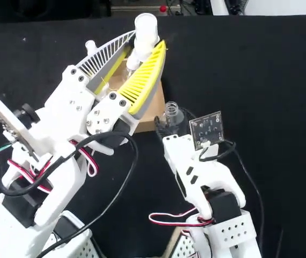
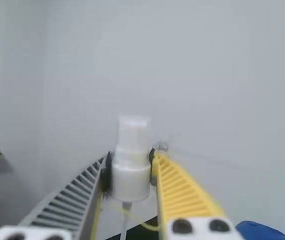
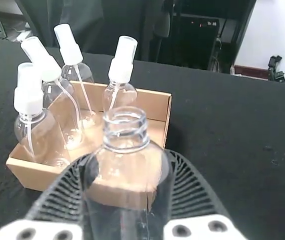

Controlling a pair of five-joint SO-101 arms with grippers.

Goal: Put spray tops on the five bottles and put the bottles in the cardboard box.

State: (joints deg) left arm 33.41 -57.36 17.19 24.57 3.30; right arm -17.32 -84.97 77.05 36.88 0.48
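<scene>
Over black table (image 1: 271, 75), cluttered room edge showing beyond far side. Left side: pinching white spray top (image 1: 145, 27) with left gripper (image 1: 146, 43), grey and yellow fingers narrowed right down onto its collar, thin dip tube hanging below between them. Holding that top raised, over far part of cardboard box (image 1: 148, 110) as seen from high view. Showing pale wall behind top in left wrist view. Inside box: holding four clear bottles (image 3: 65, 112), each wearing white spray top, standing upright or leaning a bit, bunched toward one side. Right side: clamping fifth bottle (image 3: 125, 150) with right gripper (image 3: 127, 172), dark ribbed fingers spread about bottle-wide and pressing on both its sides. Holding this bottle upright, neck uncapped, outside box and just beside its wall, near right-hand corner in high view, right in front of wrist camera board
</scene>
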